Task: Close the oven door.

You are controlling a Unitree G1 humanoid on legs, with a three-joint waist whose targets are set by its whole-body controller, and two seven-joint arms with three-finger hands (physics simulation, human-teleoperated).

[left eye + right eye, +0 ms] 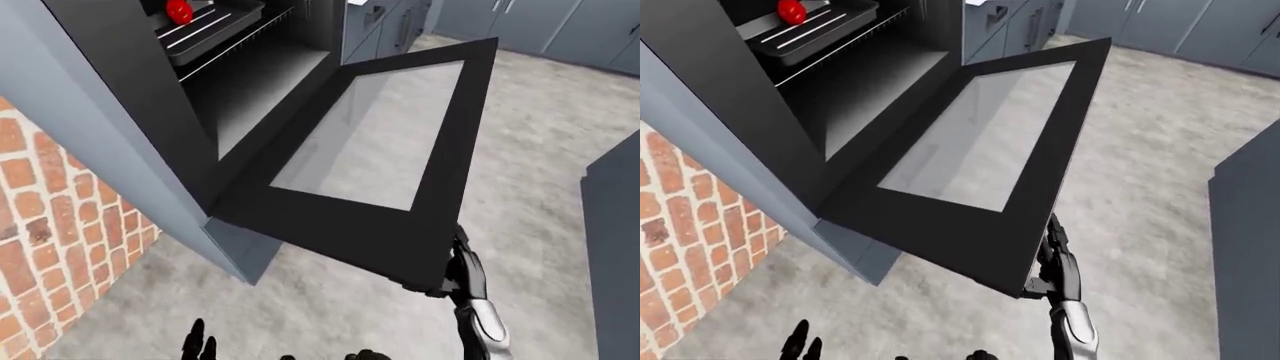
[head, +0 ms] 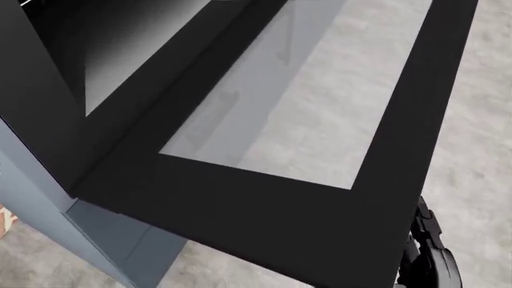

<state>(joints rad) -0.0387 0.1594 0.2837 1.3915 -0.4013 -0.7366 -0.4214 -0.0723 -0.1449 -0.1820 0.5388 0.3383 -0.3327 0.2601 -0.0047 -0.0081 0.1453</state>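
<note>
The oven door is black with a glass window and hangs open, roughly level, hinged at the oven's lower edge. The oven cavity is open in the upper left. My right hand stands at the door's free edge near its lower right corner, fingers pointing up and touching or nearly touching the edge; it also shows in the head view. Its fingers are spread and closed round nothing. My left hand is low at the bottom left with open fingers, away from the door.
A dark tray with a red object sits on the oven's upper rack. A brick wall is at the left. Grey cabinets line the top right, and a dark cabinet stands at the right edge.
</note>
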